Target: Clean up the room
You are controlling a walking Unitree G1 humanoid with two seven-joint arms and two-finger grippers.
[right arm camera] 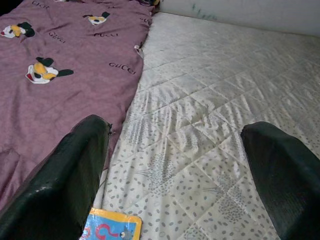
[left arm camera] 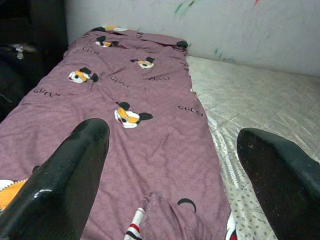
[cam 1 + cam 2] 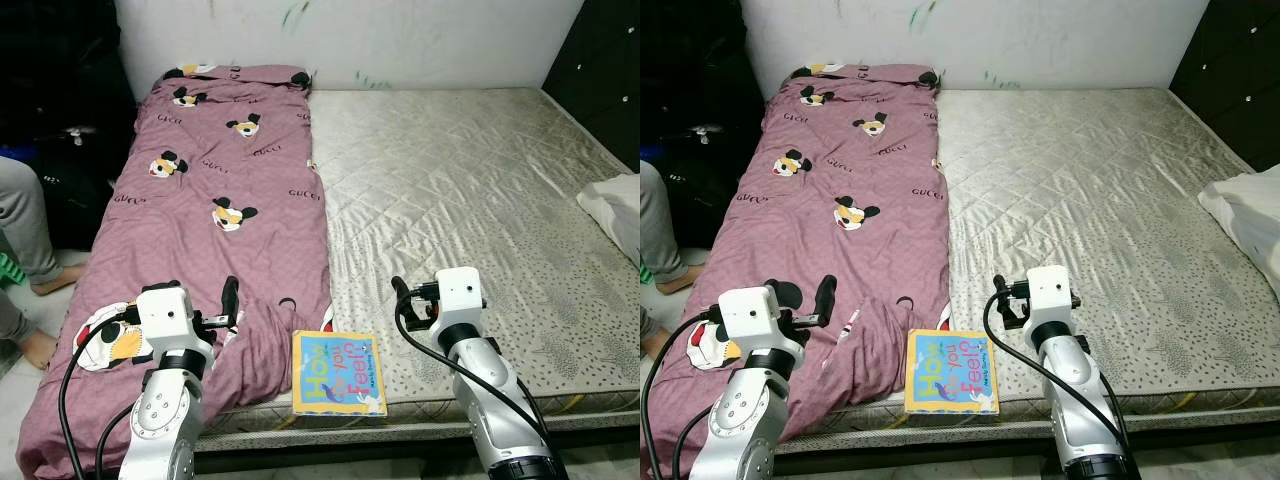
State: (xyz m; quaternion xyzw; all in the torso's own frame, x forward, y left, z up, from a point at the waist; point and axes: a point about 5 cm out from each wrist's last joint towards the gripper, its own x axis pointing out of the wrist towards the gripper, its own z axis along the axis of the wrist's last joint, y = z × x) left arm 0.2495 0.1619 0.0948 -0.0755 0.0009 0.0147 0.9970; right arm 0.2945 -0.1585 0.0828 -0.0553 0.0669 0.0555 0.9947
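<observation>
From the head views, you're standing at the foot of the bed (image 3: 470, 190), and the thing to tidy is plain: a bright picture book (image 3: 339, 373) lying flat at the mattress edge, just beside the purple blanket (image 3: 220, 230) that runs up the bed's left half to the wall. Your left gripper (image 3: 229, 300) hovers over the blanket, left of the book; your right gripper (image 3: 400, 296) hangs over bare mattress, right of the book, so the book sits between your two arms, likely why both are raised, ready for either to take it. A white pillow or cloth (image 3: 618, 210) rests at the bed's far right edge, and a person's leg (image 3: 25, 225) shows beyond the blanket, left of the bed. On the left wrist view, jaws spread wide, holding nothing, with blanket under them. On the right wrist view, jaws wide and empty too, the book's corner (image 1: 111, 227) peeking in close below, so I'd judge this arm better placed. No box or basket in sight.
</observation>
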